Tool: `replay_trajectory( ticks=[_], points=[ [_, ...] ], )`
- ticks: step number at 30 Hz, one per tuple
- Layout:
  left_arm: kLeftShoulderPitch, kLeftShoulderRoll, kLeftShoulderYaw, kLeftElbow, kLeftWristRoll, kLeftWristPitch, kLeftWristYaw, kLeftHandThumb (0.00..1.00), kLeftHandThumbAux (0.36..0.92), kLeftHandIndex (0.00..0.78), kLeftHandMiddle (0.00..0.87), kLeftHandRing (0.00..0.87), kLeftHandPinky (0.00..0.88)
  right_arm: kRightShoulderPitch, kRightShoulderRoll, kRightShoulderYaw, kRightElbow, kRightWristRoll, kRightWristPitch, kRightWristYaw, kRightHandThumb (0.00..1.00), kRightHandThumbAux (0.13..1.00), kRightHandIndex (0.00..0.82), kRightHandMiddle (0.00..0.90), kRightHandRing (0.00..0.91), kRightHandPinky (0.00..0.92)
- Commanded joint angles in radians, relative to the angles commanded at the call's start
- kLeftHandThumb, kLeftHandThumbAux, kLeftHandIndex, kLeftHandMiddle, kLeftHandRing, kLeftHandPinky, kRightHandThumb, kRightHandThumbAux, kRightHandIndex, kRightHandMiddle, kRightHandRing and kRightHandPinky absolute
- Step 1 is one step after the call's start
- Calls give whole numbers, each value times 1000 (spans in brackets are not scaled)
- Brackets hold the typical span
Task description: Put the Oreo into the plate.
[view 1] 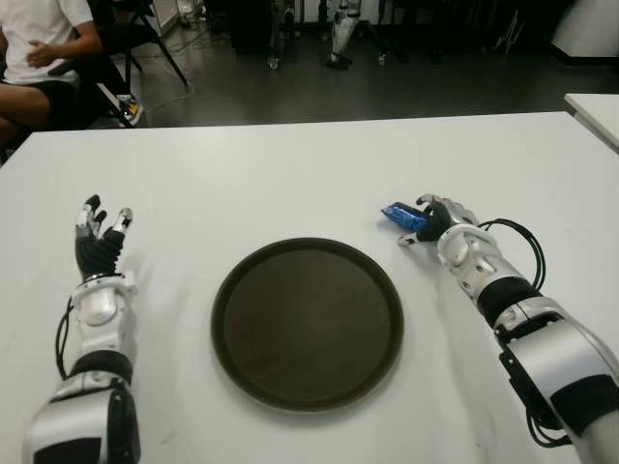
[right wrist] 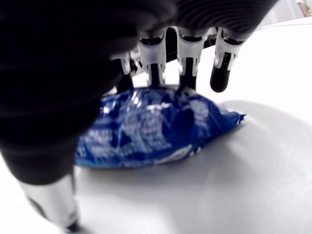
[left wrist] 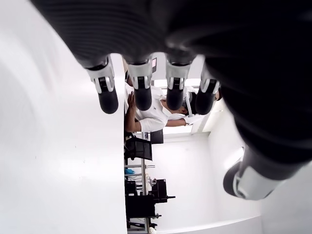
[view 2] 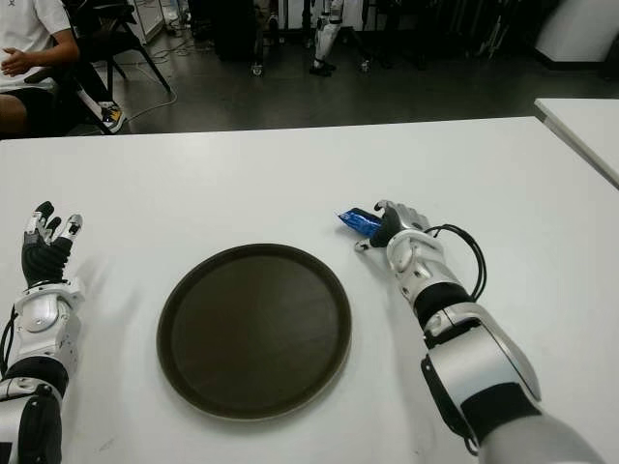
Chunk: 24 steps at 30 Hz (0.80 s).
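Observation:
A blue Oreo packet (view 1: 401, 217) lies on the white table (view 1: 290, 174), just right of the far edge of a round dark brown plate (view 1: 308, 324). My right hand (view 1: 437, 218) is at the packet's right end. In the right wrist view its fingers (right wrist: 187, 58) curl over the packet (right wrist: 156, 126) and the thumb (right wrist: 53, 200) sits at the near side, with the packet still on the table. Left of the plate, my left hand (view 1: 100, 232) stays idle, its fingers (left wrist: 142, 92) straight and holding nothing.
A seated person (view 1: 39, 48) and chairs are beyond the table's far left corner. A second white table (view 1: 595, 111) stands at the right. A black cable (view 1: 527, 246) loops beside my right wrist.

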<state>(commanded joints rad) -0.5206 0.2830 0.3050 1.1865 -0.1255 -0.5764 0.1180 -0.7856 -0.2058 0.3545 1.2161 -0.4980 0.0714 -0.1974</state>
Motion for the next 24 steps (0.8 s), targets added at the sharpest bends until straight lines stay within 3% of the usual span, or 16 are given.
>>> replay_trajectory(
  ticks=[3,7,24],
  points=[
    [0,1,-1,1,2,2,1,0,624,0,0,0,0,1,1,-6,1,7,-5,-5,643,732,418,502,494,484],
    [0,1,-3,2,5,3,7,0,626,0,0,0,0,6,5,-32,-1,30,-19,-21,683,728,425,587,576,571],
    [2,3,-7,3,9,-1,10,0,627,0,0,0,0,11,10,-69,0,61,-34,-39,696,727,432,733,729,727]
  ],
)
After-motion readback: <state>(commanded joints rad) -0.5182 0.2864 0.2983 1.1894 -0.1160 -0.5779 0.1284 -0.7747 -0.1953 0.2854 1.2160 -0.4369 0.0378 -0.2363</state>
